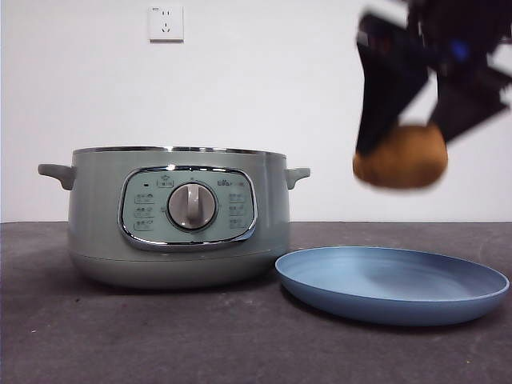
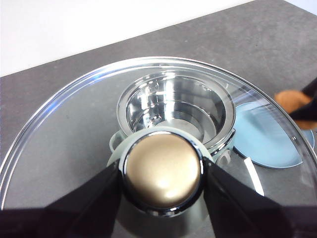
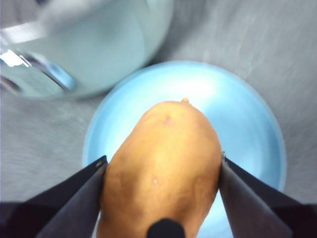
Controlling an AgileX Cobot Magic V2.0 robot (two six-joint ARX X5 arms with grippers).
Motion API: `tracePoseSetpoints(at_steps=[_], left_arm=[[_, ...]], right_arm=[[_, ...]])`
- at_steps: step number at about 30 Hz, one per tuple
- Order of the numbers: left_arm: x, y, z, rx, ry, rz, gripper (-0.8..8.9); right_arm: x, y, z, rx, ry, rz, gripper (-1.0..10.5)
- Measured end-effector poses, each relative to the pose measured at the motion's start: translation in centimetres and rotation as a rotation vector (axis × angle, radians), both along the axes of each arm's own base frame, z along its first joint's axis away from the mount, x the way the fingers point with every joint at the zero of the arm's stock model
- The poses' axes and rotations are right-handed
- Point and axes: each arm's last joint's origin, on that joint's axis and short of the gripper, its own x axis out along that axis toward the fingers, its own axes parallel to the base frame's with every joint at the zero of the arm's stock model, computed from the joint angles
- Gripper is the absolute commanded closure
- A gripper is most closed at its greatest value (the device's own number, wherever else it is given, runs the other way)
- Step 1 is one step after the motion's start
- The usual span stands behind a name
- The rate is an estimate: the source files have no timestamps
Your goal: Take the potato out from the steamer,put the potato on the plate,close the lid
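My right gripper [image 1: 404, 148] is shut on the orange-brown potato [image 1: 400, 157] and holds it in the air above the light-blue plate [image 1: 392, 282]. In the right wrist view the potato [image 3: 163, 163] sits between the jaws, over the plate [image 3: 247, 124]. My left gripper [image 2: 162, 171] is shut on the knob [image 2: 162, 171] of the glass lid [image 2: 64, 134] and holds it high above the open sage-green steamer [image 2: 176, 111]. The steamer [image 1: 176, 216] stands left of the plate, without its lid.
A white wall socket [image 1: 166, 23] is on the back wall. The dark table [image 1: 120, 336] runs in front of the steamer and plate.
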Motion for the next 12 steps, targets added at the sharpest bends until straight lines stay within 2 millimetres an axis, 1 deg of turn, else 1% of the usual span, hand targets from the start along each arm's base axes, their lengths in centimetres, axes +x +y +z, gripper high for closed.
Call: tracePoseSetpoints(at_steps=[6,12], left_arm=[[0.0,0.0,0.0,-0.006,0.002,-0.011,8.22],[0.0,-0.1,0.0,-0.017,0.007,-0.035,8.22]], right_arm=[[1.1,-0.2,-4.0,0.019,0.010,-0.027,9.6],[2.6,0.3,-6.2,0.036,0.033,-0.026,9.6]])
